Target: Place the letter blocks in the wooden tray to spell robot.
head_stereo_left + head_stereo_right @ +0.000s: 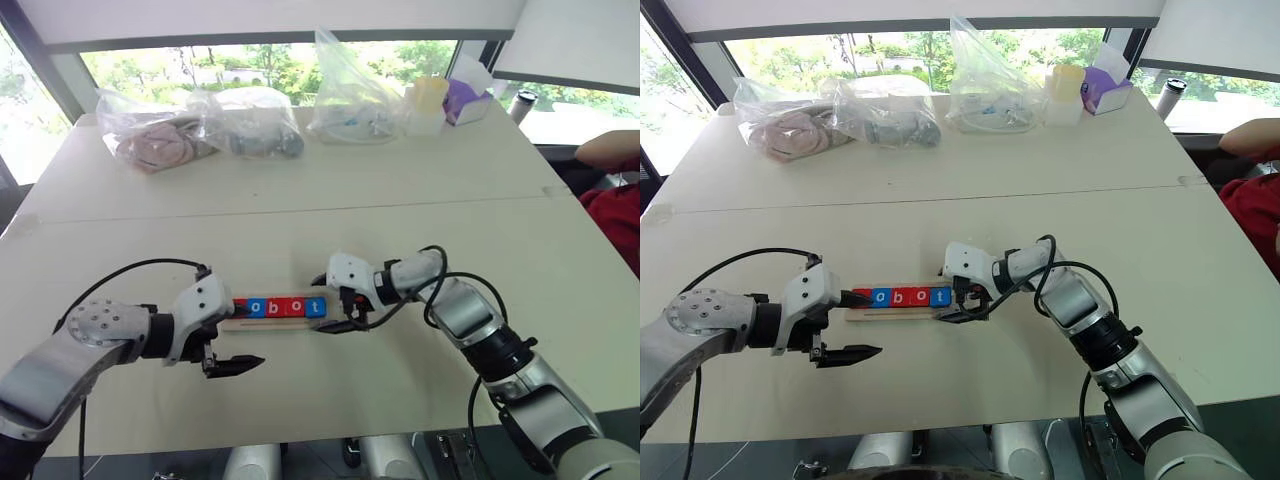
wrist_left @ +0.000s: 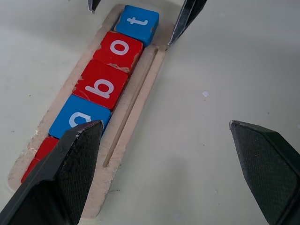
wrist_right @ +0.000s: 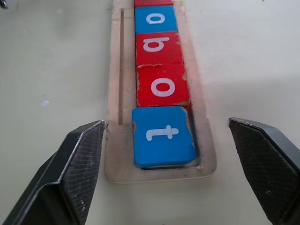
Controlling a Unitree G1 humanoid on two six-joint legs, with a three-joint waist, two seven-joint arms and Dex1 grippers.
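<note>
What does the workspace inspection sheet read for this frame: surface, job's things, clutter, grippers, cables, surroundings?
Surface: pale table, a seam across the middle.
Job's things: wooden tray in front of the robot; letter blocks in a row inside, blue t at the end, then red o, red b, blue a; a red block at the far end, letter hidden.
Clutter: plastic bags, a yellow-lidded container and a purple box at the far edge.
Grippers: left gripper open beside the tray; right gripper open, fingers either side of the t end.
Cables: black cables looped on both arms.
Surroundings: windows behind; a person's arm at right.
</note>
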